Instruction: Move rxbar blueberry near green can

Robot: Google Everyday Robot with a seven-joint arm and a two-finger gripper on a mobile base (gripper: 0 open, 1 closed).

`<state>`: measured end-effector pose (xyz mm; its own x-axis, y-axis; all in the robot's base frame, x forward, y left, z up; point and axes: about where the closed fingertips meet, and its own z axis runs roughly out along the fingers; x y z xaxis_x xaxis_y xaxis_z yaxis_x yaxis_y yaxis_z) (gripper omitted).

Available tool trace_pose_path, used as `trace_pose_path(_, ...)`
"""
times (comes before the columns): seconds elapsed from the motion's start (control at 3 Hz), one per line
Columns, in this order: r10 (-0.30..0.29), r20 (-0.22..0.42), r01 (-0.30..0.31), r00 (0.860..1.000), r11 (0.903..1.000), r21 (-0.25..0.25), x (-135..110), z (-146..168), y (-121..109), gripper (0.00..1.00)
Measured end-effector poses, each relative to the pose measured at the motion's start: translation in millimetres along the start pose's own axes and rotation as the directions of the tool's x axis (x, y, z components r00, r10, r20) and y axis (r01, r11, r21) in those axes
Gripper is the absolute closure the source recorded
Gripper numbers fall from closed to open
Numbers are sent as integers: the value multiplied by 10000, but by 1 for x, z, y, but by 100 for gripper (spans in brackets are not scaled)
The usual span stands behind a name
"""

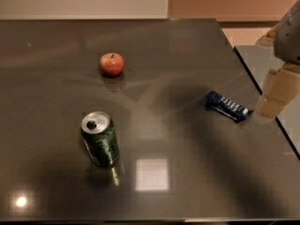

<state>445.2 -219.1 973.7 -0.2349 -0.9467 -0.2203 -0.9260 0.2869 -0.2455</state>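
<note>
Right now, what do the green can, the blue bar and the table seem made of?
The green can looks like painted metal: bare silver top, pull tab. The rxbar blueberry seems wrapped in plastic or foil film, printed dark blue; which, I cannot tell. The table is dark and polished, mirroring a light; stone or laminate. The gripper hangs right of the bar.
</note>
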Motion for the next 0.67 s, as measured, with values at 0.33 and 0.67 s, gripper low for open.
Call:
trace_pose_path(0.33, 378, 222, -381, 9990, 9992, 136, 7, 11, -11, 0)
trace_pose_path(0.67, 801, 429, -812, 9959, 9964, 249, 16, 25, -23, 0)
